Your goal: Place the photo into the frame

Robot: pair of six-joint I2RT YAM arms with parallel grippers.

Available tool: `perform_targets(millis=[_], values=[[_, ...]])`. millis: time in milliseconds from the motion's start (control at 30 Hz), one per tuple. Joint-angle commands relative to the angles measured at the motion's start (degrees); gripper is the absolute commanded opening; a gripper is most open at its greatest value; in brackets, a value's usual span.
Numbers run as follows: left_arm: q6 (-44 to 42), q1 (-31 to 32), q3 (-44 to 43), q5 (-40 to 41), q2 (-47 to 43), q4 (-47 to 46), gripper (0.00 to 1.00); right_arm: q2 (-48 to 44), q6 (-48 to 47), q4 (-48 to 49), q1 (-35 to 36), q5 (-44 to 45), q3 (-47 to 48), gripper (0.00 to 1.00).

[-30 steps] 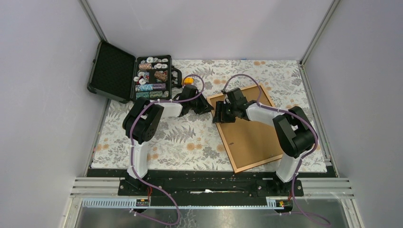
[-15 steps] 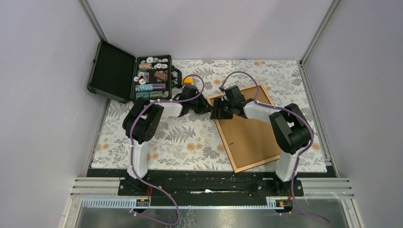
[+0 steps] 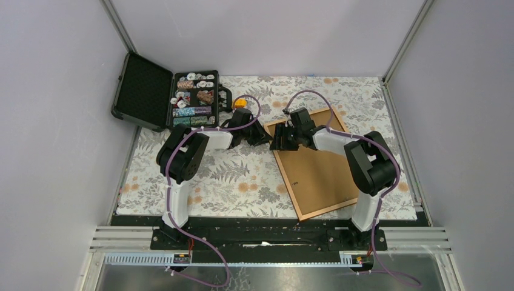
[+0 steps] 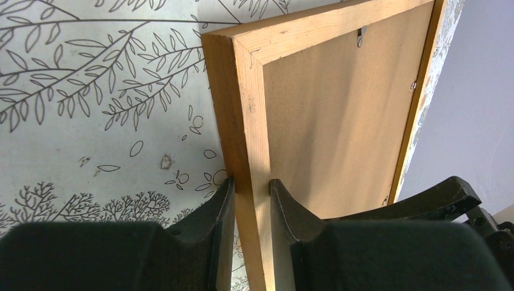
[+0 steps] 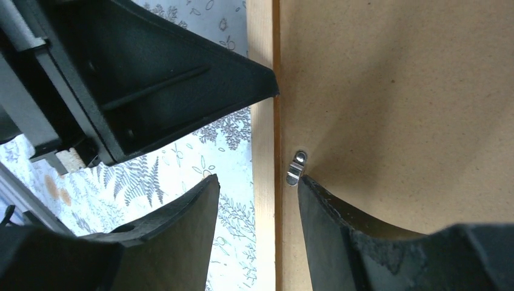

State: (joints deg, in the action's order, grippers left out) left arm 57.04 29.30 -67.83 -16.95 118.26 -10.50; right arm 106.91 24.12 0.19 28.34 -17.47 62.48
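Note:
The frame [image 3: 285,182] lies back-up on the right of the table, and a brown backing board [image 3: 318,173] fills it. My left gripper [image 3: 267,137] is shut on the frame's left moulding [image 4: 248,109] near its far corner, one finger on each side of the wood. My right gripper [image 3: 277,142] hovers open just beside it. Its fingers straddle the same moulding [image 5: 262,151], and one fingertip sits by a small metal clip [image 5: 296,168] on the board [image 5: 412,121]. The photo is out of view.
An open black case [image 3: 194,100] with several compartments of small items stands at the back left, lid [image 3: 142,91] tilted up. A small orange object [image 3: 240,102] sits beside it. A floral cloth [image 3: 230,176] covers the table, and walls close in on three sides.
My right gripper has slid slightly farther along the frame toward its far-left corner, ending close to the left gripper. The left gripper has kept its grip and not moved.

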Motion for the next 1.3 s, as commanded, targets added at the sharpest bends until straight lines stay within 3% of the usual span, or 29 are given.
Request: perform_targets(millis=[0,100,333,533,700,800,967,1100,1267], values=[[-0.19,0.52,0.7,1.7,2.51,0.38,0.17,1.67,3.74,5.13,0.66,-3.76,-3.46,0.58],[-0.26,0.82,0.69,2.0,2.44,0.38,0.16,2.21,8.12,10.99,0.89,-5.49,-5.37,0.58],[-0.5,1.02,0.39,2.09,2.52,0.84,0.16,3.68,11.11,13.96,0.88,-6.99,-4.3,0.57],[-0.87,0.97,0.69,2.68,1.92,0.64,0.18,-4.63,2.44,-0.44,0.85,2.07,-2.51,0.59],[-2.24,1.5,3.25,3.57,-0.72,-2.47,0.33,-13.7,-2.87,-11.23,1.38,5.15,-5.39,0.6],[-3.47,2.22,6.85,4.39,-4.32,-7.46,0.48,-17.84,-4.36,-18.6,3.19,8.13,-7.61,0.6],[-3.61,2.52,13.45,3.7,-10.29,-12.72,0.7,-23.31,-0.99,-29.14,11.94,16.28,-10.88,0.6],[-3.25,3.05,22.07,4.86,-18.82,-14.0,0.82,-27.1,3.57,-32.2,16.44,18.72,-15.24,0.61],[-1.08,6.34,33.08,7.48,-27.89,-15.5,0.88,-28.91,8.45,-30.12,18.8,18.81,-17.77,0.58]])
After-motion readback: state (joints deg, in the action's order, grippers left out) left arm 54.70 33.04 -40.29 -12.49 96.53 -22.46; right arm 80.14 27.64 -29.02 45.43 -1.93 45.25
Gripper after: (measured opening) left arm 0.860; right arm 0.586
